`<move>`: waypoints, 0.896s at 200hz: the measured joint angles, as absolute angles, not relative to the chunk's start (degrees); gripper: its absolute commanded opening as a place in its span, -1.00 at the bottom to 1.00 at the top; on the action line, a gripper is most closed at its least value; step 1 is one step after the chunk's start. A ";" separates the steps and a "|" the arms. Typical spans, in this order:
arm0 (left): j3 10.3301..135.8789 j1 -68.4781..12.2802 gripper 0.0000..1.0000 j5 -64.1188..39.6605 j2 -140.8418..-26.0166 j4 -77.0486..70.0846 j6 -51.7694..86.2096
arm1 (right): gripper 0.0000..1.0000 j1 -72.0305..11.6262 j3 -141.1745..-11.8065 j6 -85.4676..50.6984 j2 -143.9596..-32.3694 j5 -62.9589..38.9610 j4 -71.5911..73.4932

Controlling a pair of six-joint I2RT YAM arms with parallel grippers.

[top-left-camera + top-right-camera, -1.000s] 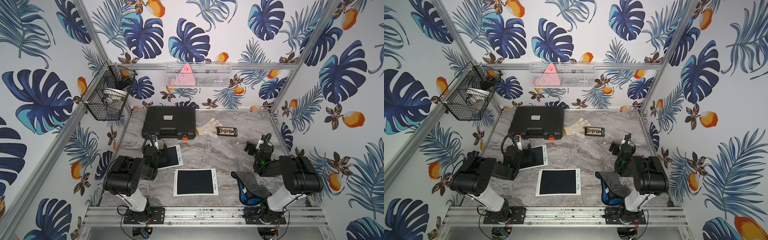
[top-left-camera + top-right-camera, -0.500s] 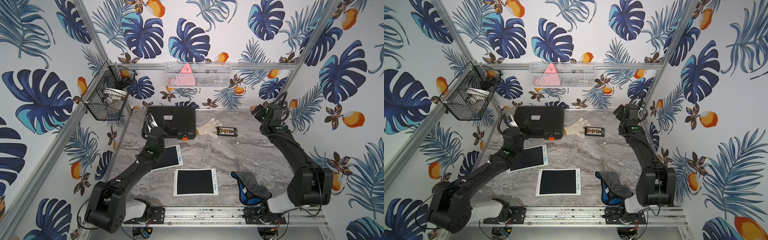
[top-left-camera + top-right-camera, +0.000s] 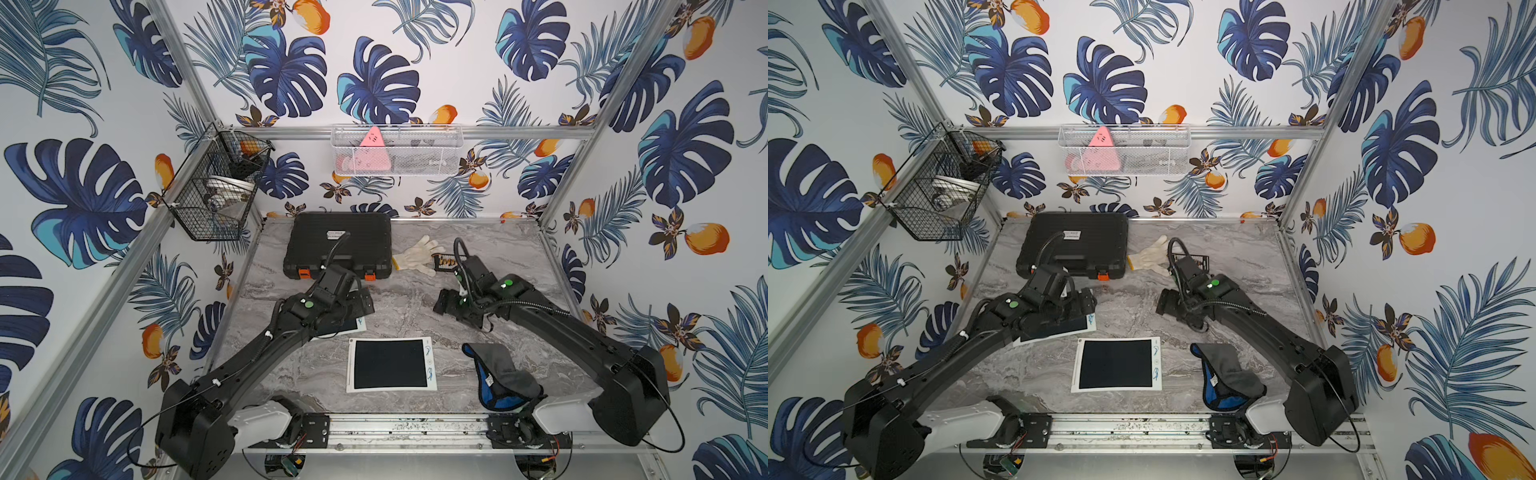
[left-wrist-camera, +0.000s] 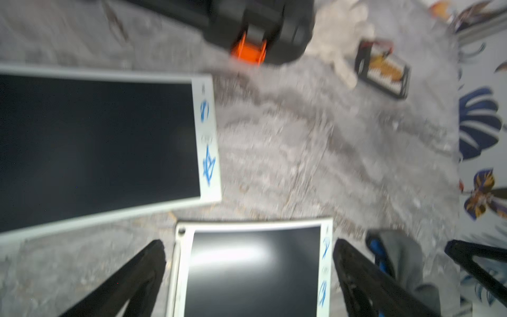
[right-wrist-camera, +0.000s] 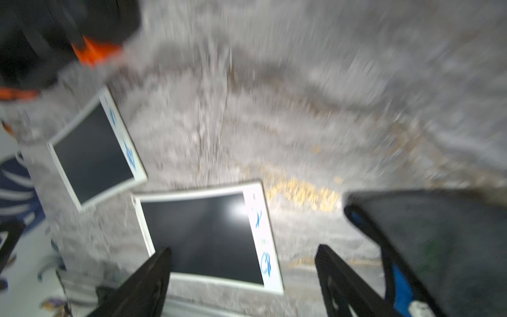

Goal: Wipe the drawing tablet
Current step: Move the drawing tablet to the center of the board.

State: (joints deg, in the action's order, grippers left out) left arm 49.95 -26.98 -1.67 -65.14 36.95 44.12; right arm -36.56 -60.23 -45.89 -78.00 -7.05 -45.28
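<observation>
The left gripper (image 4: pixel 248 247) and the right gripper (image 5: pixel 242 251) both hang over the table (image 3: pixel 409 299) with their fingers spread wide apart, and each one holds nothing.

- The grey marbled worktop (image 3: pixel 415 307) carries six things.
- A black case (image 3: pixel 338 245) lies at the back left corner.
- A white glove (image 3: pixel 415 254) lies just beside the case, and a small box (image 4: pixel 382 72) just beside the glove.
- A tablet (image 3: pixel 390 365) lies flat at mid front edge.
- A second tablet (image 4: pixel 96 142) lies askew nearer the left edge, apart from the first.
- A grey-blue cloth (image 3: pixel 498 374) lies crumpled near the front right corner.
</observation>
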 measured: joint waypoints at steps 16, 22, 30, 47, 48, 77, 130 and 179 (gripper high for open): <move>45.25 -27.09 0.98 -5.45 -61.80 40.40 44.91 | 0.71 -39.38 -54.72 -47.44 -77.34 -11.27 -43.29; 43.86 -27.09 0.98 -6.70 -61.23 41.15 45.04 | 0.71 -40.40 -53.54 -47.79 -77.71 -12.82 -42.50; 42.13 -27.09 0.98 -8.62 -61.08 41.60 45.04 | 0.72 -41.47 -52.66 -48.27 -78.19 -14.39 -41.56; 38.15 -27.11 0.98 -12.49 -61.19 41.10 45.47 | 0.72 -42.63 -51.11 -48.88 -79.42 -17.41 -38.44; 37.98 -27.11 0.98 -12.62 -61.17 41.10 45.50 | 0.72 -42.63 -50.96 -48.93 -79.53 -17.50 -38.17; 33.17 -27.14 0.98 -16.01 -59.40 39.33 46.37 | 0.73 -42.74 -47.99 -50.09 -82.30 -20.01 -33.78; 27.94 -27.14 0.98 -20.16 -61.12 32.42 46.78 | 0.73 -42.78 -45.04 -51.99 -86.24 -23.05 -27.68; 26.26 -27.22 0.98 -25.08 -64.55 24.45 48.23 | 0.73 -41.82 -45.91 -52.01 -89.03 -23.00 -27.24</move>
